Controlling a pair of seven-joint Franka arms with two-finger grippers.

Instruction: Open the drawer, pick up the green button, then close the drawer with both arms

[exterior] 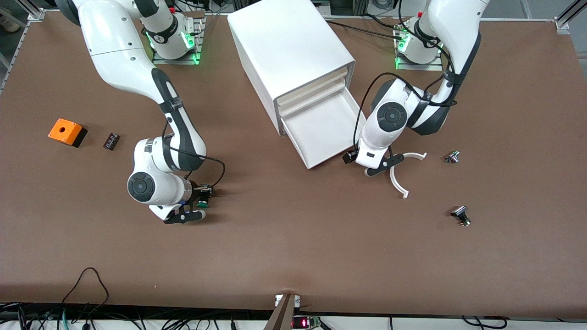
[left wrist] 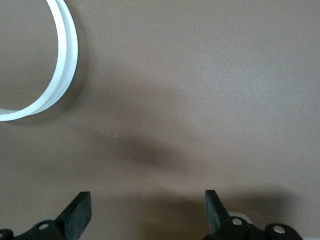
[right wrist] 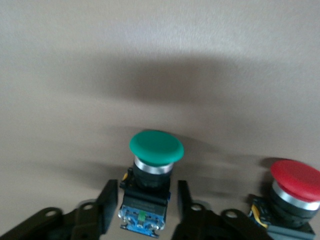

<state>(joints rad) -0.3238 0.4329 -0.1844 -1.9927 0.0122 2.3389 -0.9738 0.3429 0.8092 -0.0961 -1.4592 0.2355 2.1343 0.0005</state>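
On the brown surface (exterior: 293, 247), lines below
cabinet: big white box cabinet (exterior: 289, 50) stands between the two arm bases, four drawers stacked in its open face
drawer: lowest drawer (exterior: 323, 130) pulled out toward the front camera, white tray showing bare; three drawers above it pushed in
right end effector: right end effector (exterior: 196, 208) low over bare surface toward the right arm's end, fingers (right wrist: 107, 200) opening around the body of the button
button: button (right wrist: 155, 150) green cap, black and blue body, loose between those fingers; in front view just a bit of green at the tips (exterior: 202, 205)
red-capped button: red-capped button (right wrist: 295, 187) close beside the green one in the right wrist view, partly cut off
left end effector: left end effector (exterior: 384, 166) low over surface just beside the pulled-out drawer's corner, fingers (left wrist: 77, 212) spread wide, nothing between
white ring piece: curved white ring piece (exterior: 397, 185) lying on surface next to left end effector
orange box: orange box (exterior: 67, 132) with round hole on top, toward right arm's end
small black part: small black part (exterior: 111, 140) beside the orange box
loose fittings: two small loose metal fittings toward left arm's end
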